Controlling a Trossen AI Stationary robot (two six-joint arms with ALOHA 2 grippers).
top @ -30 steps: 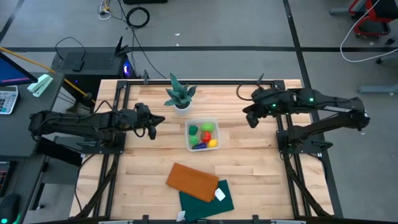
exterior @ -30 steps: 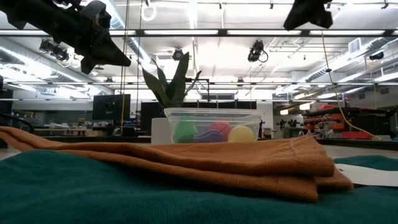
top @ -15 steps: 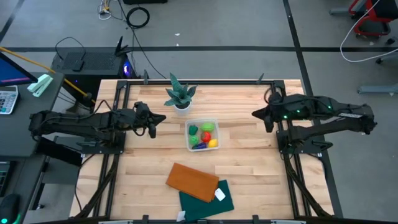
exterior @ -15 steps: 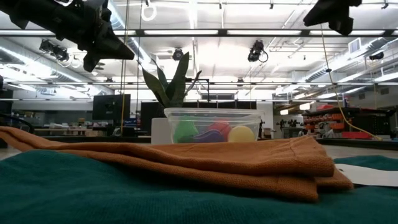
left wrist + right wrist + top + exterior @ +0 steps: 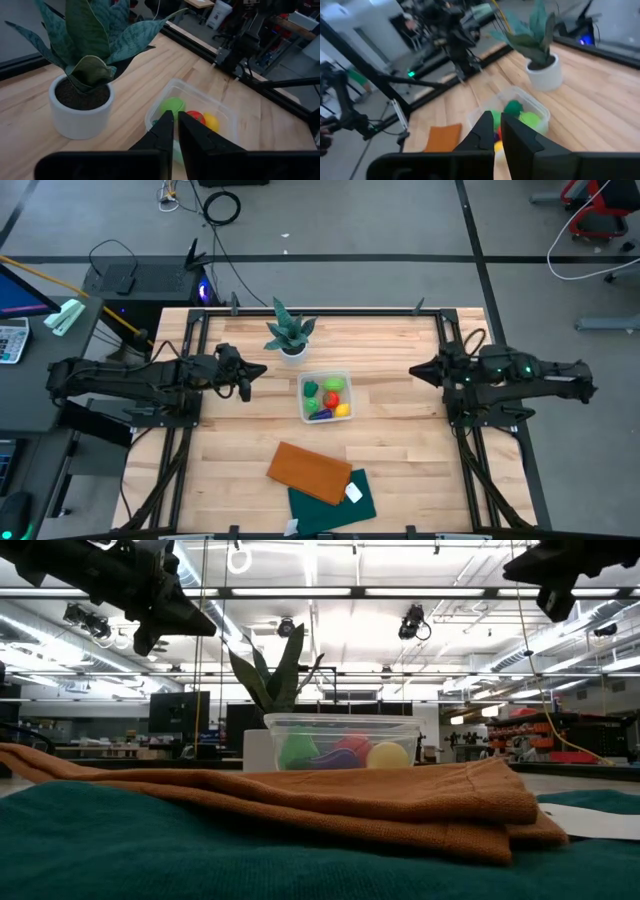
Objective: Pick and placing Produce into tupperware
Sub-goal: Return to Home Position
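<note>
The left gripper (image 5: 258,372) and right gripper (image 5: 414,371), jaws pressed together, flank the centre tupperware (image 5: 346,376); a wide swing could topple the plant (image 5: 289,330) at upper centre.

High view: we look straight down on the whole table (image 5: 400,440).
Low view: we look level over the orange cloth (image 5: 300,802), very near it.
Wrist views: we face the tupperware (image 5: 340,726) from opposite sides.
Shared: all four show the tupperware.
</note>
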